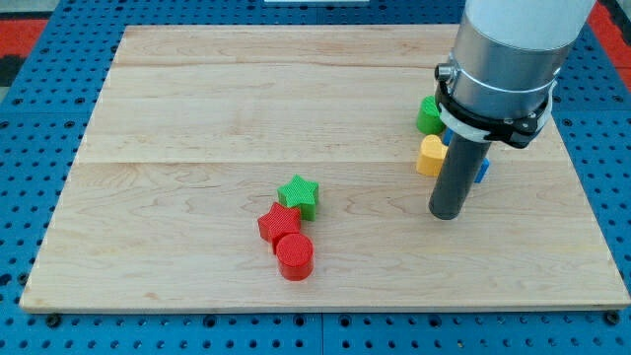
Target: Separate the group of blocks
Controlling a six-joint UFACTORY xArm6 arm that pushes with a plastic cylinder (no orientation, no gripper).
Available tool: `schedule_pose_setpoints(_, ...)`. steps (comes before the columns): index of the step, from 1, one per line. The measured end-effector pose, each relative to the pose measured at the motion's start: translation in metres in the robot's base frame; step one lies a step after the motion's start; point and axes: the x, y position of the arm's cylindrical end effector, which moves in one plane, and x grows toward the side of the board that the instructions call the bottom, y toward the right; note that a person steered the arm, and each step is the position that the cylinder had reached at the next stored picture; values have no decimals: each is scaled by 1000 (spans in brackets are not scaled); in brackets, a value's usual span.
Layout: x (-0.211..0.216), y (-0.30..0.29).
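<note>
A green star block (pixel 299 195), a red star block (pixel 277 223) and a red cylinder (pixel 294 256) sit touching in a tight group at the board's lower middle. At the view's right, a green block (pixel 428 115), a yellow block (pixel 431 156) and a blue block (pixel 482 170), mostly hidden behind the rod, cluster together. My tip (pixel 446 214) rests on the board just below the yellow block and far to the right of the red and green group.
The wooden board (pixel 197 108) lies on a blue perforated table (pixel 30 118). The arm's large grey body (pixel 508 49) covers the board's upper right corner.
</note>
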Motion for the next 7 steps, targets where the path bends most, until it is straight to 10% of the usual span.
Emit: schedule_pose_setpoints(7,-55,116)
